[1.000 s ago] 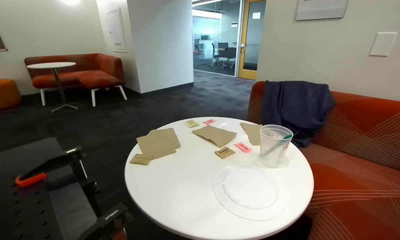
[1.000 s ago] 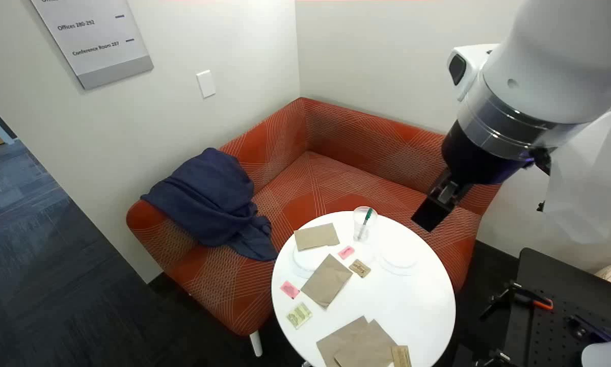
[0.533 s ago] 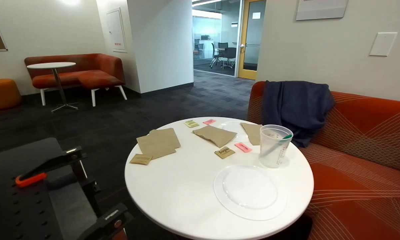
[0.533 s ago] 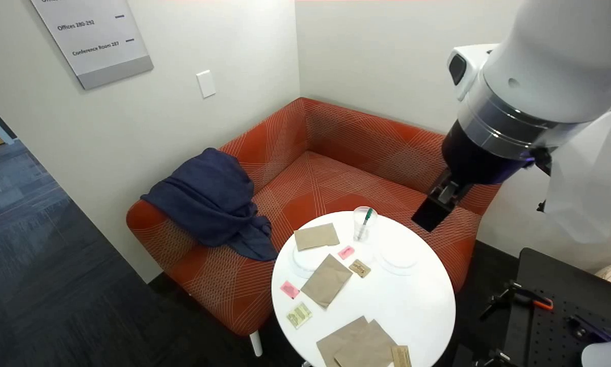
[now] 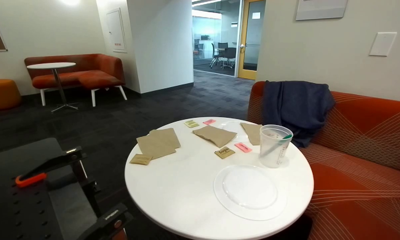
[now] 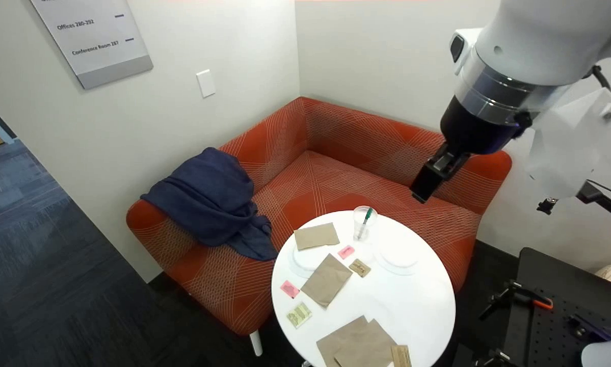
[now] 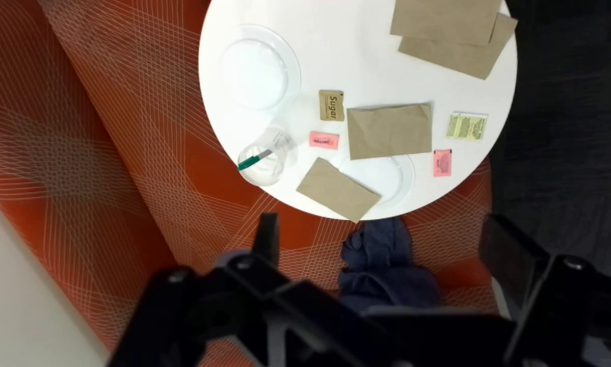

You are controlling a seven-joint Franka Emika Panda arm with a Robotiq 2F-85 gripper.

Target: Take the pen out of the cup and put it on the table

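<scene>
- We see the pen (image 7: 249, 162) tilted in the cup (image 5: 273, 158), near the table (image 5: 176, 193) edge by the sofa (image 6: 330, 178).
- Our gripper (image 7: 379, 238) gapes wide, holding nothing.

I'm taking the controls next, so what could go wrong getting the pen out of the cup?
The pen leans in the cup with little, if any, above the rim, so the open claw may struggle for a hold. The cup stands near the edge of the table; a nudge could tip it off. Released carelessly, the pen might land on a clear plate.
</scene>
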